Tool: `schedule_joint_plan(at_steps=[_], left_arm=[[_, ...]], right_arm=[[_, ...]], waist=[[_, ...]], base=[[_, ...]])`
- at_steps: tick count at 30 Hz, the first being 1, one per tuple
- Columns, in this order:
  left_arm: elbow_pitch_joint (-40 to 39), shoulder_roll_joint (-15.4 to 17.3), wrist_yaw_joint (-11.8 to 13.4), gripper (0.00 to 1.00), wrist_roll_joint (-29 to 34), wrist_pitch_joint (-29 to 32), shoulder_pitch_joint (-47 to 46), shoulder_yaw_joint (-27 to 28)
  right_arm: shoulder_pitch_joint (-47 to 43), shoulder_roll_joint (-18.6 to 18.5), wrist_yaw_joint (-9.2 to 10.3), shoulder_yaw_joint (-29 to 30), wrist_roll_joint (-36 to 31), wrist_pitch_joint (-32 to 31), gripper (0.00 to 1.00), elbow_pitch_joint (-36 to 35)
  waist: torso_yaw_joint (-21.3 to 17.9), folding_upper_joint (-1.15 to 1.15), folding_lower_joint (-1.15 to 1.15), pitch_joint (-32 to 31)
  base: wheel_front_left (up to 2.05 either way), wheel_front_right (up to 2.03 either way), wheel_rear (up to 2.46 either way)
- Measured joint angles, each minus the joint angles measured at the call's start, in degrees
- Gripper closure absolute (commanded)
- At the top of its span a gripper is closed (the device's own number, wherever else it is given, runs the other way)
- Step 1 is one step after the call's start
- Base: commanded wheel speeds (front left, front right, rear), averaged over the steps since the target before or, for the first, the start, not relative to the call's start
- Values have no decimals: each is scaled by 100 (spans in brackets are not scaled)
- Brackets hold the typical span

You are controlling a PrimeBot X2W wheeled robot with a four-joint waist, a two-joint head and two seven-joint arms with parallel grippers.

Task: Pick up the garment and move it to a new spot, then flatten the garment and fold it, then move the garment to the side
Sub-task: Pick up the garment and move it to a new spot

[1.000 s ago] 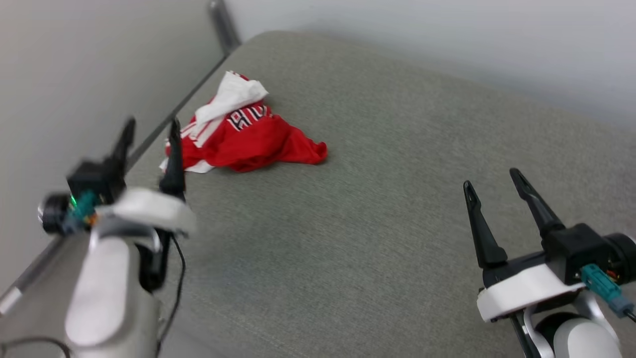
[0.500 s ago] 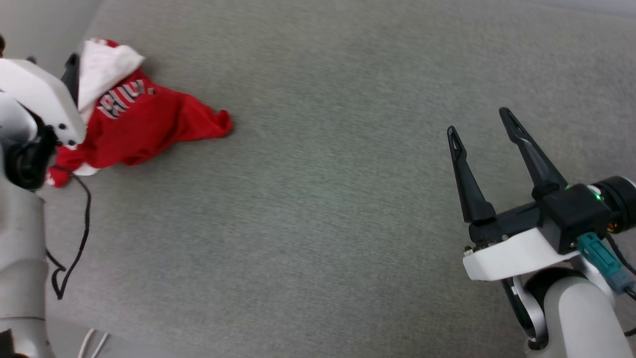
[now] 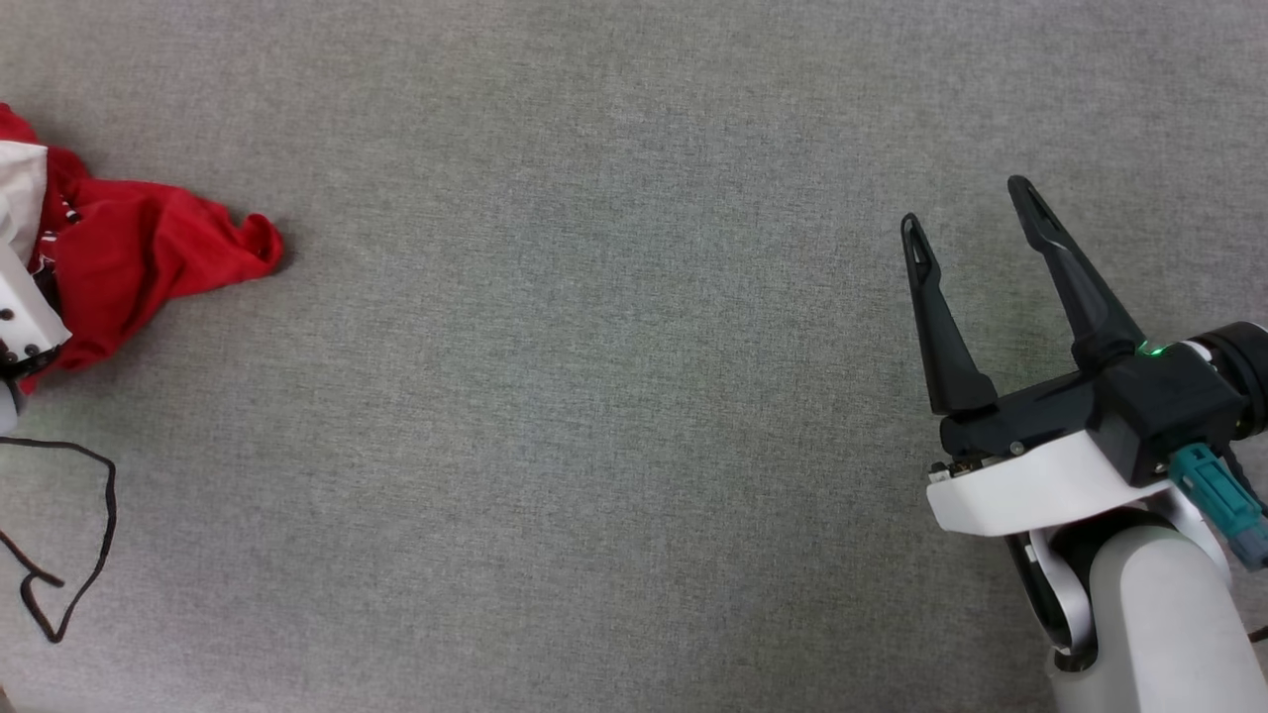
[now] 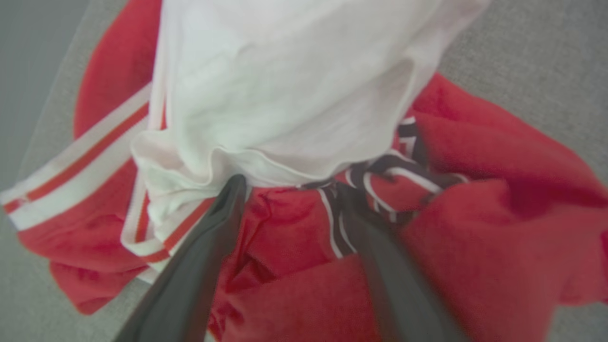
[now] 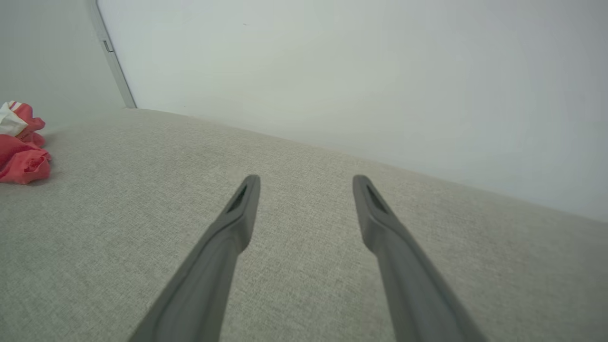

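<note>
the red jersey-style shirt with white short sleeves lies in a crumpled heap right under the left pincer. this pincer is released: its two long dark fingers stand spread apart and point down into the cloth. the tip of one finger meets the hem of a bunched white sleeve, just beside a band of red-and-white striped trim. the tip of the other rests at a fold that carries black, white-outlined lettering too creased to read. red cloth fills the gap between the two fingers, and nothing is clamped.

in the head view the shirt sits partly behind the white shell of the left wrist, with one red corner stretched out toward the right pincer. a thin black cable loops over the grey woven fabric worktop on the near side of that wrist.

the right pincer is released too, its fingers wide apart with nothing between them, above bare grey fabric. the shirt is well apart from it, far off to its left. beyond its fingertips the worktop ends against a pale plain wall, and a thin grey metal strip runs up the wall's corner behind the shirt.
</note>
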State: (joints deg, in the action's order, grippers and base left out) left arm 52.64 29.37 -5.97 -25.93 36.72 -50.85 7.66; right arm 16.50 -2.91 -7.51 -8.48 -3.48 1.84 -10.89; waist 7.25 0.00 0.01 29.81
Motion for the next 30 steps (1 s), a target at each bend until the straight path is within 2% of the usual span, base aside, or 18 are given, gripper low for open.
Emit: schedule_joint_plan(at_steps=[1,2,4,5,13,17,21,24,30], left_arm=[[13,-1,2,58,1,-26,-1,-4],[31,-9,18,100,0,-98,0,-3],[86,-26,54,100,5,-229,5,-10],[101,-49,67,100,99,-584,25,-94],[-102,63,180,100,508,-2043,-51,-315],[-211,59,199,100,681,-2911,-222,-424],[-263,35,196,100,849,-3529,-322,-593],[-327,-45,196,100,922,-3900,-414,-689],[-527,-489,252,100,915,-4268,-352,-842]], right_arm=[[0,0,0,13,0,0,0,3],[0,0,0,20,0,-1,0,4],[-1,0,0,34,1,-5,0,15],[-2,0,0,20,10,-3,0,45],[-121,1,0,54,159,73,0,176],[-284,0,0,154,293,135,0,229],[-495,0,0,237,414,168,0,274],[-628,0,0,315,479,192,0,308],[-937,0,1,428,644,200,0,369]], waist=[[5,0,0,-8],[12,0,0,-19],[29,0,0,-64],[56,0,0,-174],[128,0,0,-689],[146,0,0,-1025],[133,0,-1,-1404],[92,0,-1,-1682],[-102,0,-2,-2175]], base=[[0,0,0],[0,0,0],[0,0,0],[0,0,0],[0,0,0],[0,0,0],[0,0,0],[0,0,0],[0,0,0]])
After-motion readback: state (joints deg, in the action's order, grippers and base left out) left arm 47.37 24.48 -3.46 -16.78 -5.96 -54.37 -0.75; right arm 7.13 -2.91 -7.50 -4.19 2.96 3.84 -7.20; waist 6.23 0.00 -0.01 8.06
